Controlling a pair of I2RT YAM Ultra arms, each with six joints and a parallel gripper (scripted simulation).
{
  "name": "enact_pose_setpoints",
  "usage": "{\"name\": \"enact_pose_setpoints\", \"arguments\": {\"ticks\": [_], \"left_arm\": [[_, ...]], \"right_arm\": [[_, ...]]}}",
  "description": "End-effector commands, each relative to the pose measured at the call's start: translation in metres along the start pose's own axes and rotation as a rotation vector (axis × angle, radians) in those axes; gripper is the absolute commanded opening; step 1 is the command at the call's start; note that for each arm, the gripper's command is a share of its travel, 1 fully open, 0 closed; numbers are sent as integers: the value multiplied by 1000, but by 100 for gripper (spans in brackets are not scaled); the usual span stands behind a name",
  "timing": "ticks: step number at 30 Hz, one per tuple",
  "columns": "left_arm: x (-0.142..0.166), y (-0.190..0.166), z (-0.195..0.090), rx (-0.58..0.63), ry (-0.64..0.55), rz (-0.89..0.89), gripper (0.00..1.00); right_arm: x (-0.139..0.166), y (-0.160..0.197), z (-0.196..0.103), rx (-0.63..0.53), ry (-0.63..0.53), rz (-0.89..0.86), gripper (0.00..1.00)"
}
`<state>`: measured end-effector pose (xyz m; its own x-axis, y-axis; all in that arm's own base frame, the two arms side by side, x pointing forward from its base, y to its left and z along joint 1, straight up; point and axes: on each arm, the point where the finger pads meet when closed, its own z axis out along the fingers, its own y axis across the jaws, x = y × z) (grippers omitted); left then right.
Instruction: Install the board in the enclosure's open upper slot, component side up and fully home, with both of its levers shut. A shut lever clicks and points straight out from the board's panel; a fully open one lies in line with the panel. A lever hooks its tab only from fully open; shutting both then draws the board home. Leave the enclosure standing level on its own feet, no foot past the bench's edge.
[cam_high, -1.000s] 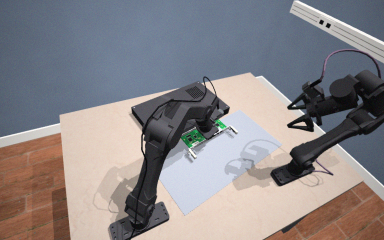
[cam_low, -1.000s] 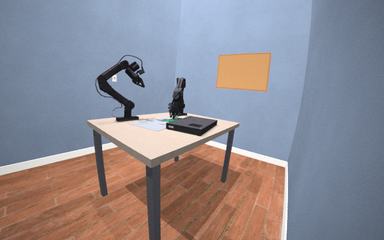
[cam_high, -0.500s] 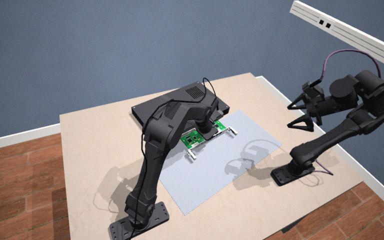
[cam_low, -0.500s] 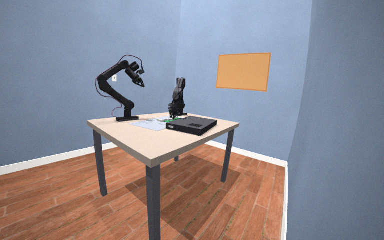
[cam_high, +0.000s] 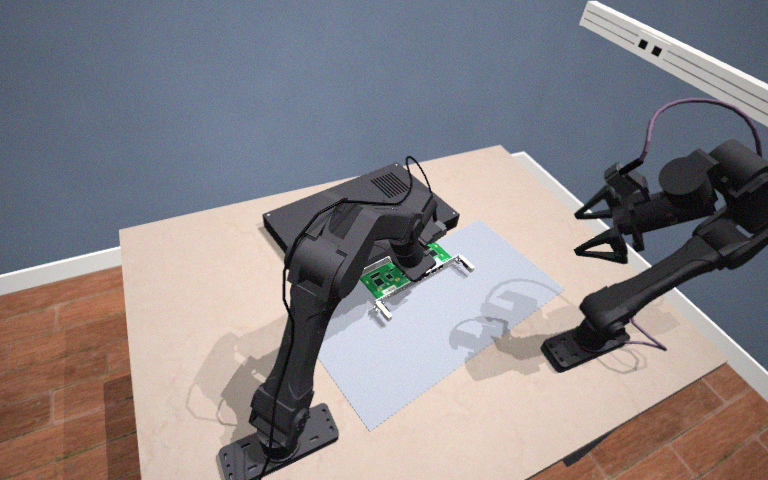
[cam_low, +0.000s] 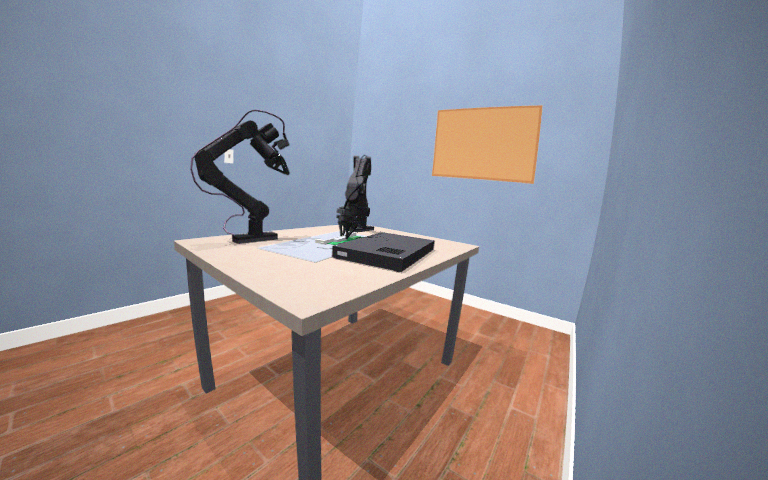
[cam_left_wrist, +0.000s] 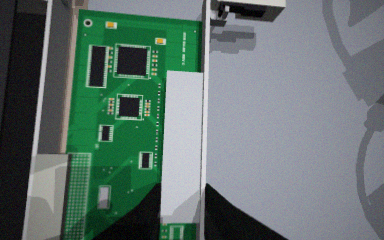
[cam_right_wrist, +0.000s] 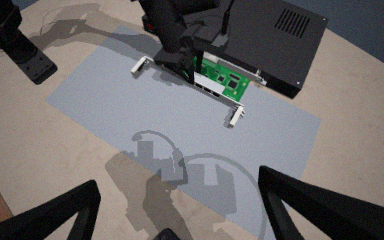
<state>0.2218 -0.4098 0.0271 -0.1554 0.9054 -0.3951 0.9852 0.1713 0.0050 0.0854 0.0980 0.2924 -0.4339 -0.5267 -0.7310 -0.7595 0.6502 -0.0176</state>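
The green board (cam_high: 390, 277) lies component side up, its far edge at the front of the black enclosure (cam_high: 362, 198). In the left wrist view the board (cam_left_wrist: 125, 125) stops just short of the enclosure at the left. My left gripper (cam_high: 416, 268) is shut on the board's white panel (cam_left_wrist: 203, 125) near its middle. The two white levers (cam_high: 384, 310) (cam_high: 465, 262) stick out from the panel's ends, away from the enclosure. One lever also shows in the left wrist view (cam_left_wrist: 247, 7). My right gripper (cam_high: 600, 229) is open and empty, high above the table's right side.
A pale grey mat (cam_high: 436, 316) lies in front of the enclosure, under the board's panel. The right arm's base (cam_high: 583, 345) stands by the mat's right corner and the left arm's base (cam_high: 277, 447) near the front edge. The enclosure (cam_low: 385, 249) sits flat, inside the table's edges.
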Motion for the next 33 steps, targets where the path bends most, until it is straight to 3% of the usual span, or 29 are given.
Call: {"name": "enact_pose_setpoints", "arguments": {"ticks": [1,27,33], "left_arm": [[-29,4,-24,-22,-71,14,19],[-47,4,-67,-24,-76,15,19],[-61,-4,-67,-7,-136,2,19]], "right_arm": [[-1,0,-2,0,4,-10,100],[-1,0,-2,0,4,-10,100],[-1,0,-2,0,4,-10,100]]}}
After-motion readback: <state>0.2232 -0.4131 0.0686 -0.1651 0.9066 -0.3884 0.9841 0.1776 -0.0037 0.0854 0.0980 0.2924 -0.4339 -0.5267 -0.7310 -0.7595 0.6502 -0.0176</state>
